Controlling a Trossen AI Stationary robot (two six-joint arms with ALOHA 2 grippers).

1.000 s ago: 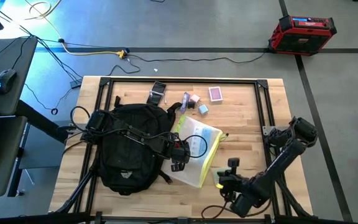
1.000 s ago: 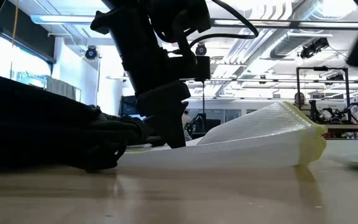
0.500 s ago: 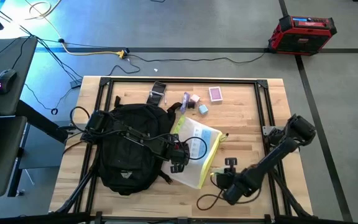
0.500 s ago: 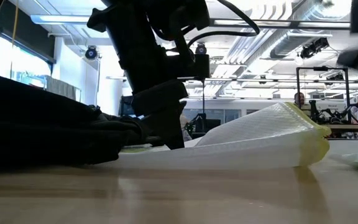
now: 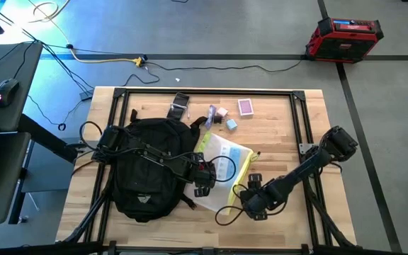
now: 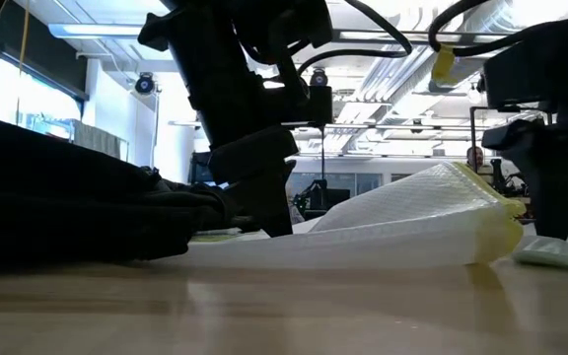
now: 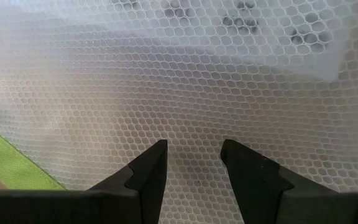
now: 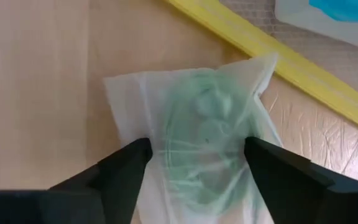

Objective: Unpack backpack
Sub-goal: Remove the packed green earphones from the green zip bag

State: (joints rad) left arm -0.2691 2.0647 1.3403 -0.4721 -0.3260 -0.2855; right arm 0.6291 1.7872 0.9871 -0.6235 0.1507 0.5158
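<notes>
Right claw: your right claw [image 8: 194, 180] is hanging over the right part of the surface [image 5: 282, 134], fingers spread and released, straddling a small white packet [image 8: 197, 143] with something greenish inside; nothing is gripped.
Small packet: it is lying flat on the wood, just beside the yellow-trimmed edge of the mesh pouch [image 5: 224, 164].
Left claw: your left claw [image 7: 193, 163] is sitting low over the pouch's honeycomb mesh, its fingers parted with no fold of the mesh between them, so it is not gripping anything.
Mesh pouch: it is resting between the two arms, one end against the backpack and the far end lifted off the surface in the low view.
Backpack: the black backpack [image 5: 147, 166] is lying on the left half of the surface, with the left arm stretched across it.
Far items: a few small things [image 5: 229, 113] are sitting near the far edge, well apart from the arms.
Risk, right side: if you are dropping further, the spread fingers may snag the thin wrapper and drag the packet toward the near edge.
Risk, left side: closing here could pinch only mesh and tug the pouch into the packet.
</notes>
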